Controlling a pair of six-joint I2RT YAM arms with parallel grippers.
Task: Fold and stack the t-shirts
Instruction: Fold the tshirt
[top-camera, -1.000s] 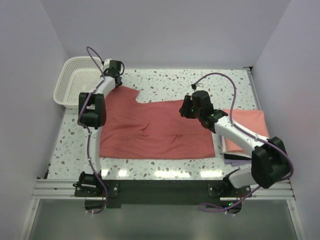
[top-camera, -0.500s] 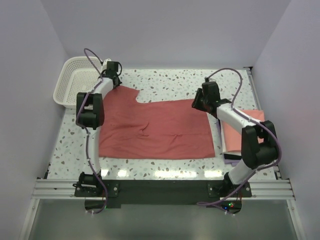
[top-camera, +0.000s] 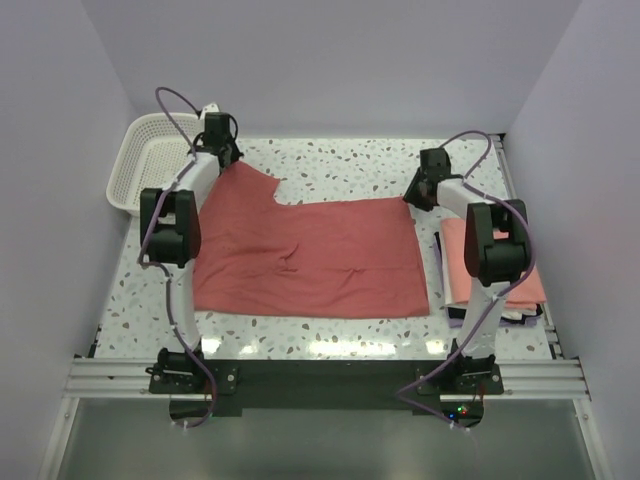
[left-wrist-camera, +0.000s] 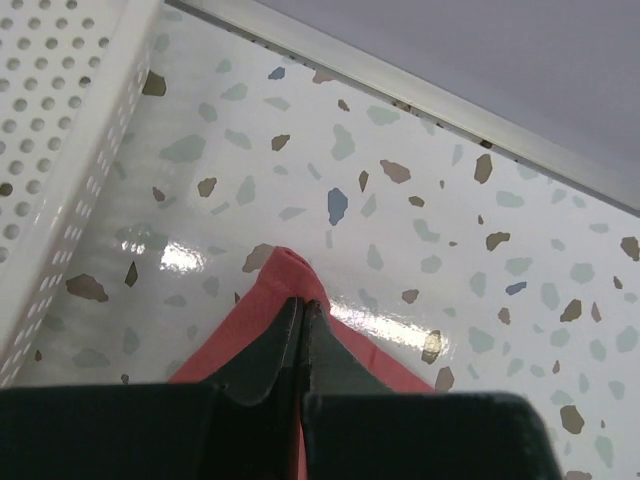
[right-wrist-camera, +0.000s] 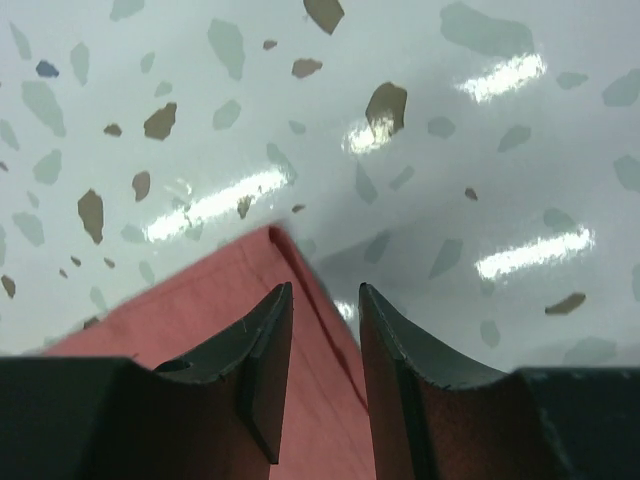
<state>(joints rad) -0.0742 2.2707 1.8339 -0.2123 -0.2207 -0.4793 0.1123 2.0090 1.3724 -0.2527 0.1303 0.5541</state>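
Note:
A dusty red t-shirt (top-camera: 310, 255) lies spread flat across the middle of the speckled table. My left gripper (top-camera: 226, 160) is at its far left corner, next to the basket. In the left wrist view the gripper (left-wrist-camera: 301, 304) is shut on that corner of the red cloth (left-wrist-camera: 245, 325), whose tip pokes out past the fingertips. My right gripper (top-camera: 414, 196) is at the shirt's far right corner. In the right wrist view it (right-wrist-camera: 325, 298) stands open, and the cloth's side edge (right-wrist-camera: 180, 310) runs between its fingers. A folded salmon pink t-shirt (top-camera: 497, 262) lies at the right.
A white lattice basket (top-camera: 148, 160) stands at the far left corner, its wall (left-wrist-camera: 60, 150) close to my left gripper. Dark items (top-camera: 500, 316) peek out under the folded shirt. A raised rail (left-wrist-camera: 420, 90) runs along the table's back edge.
My left gripper has closed on the shirt's far left corner. My right arm has swung from the shirt's middle back edge out to its far right corner, jaws still apart.

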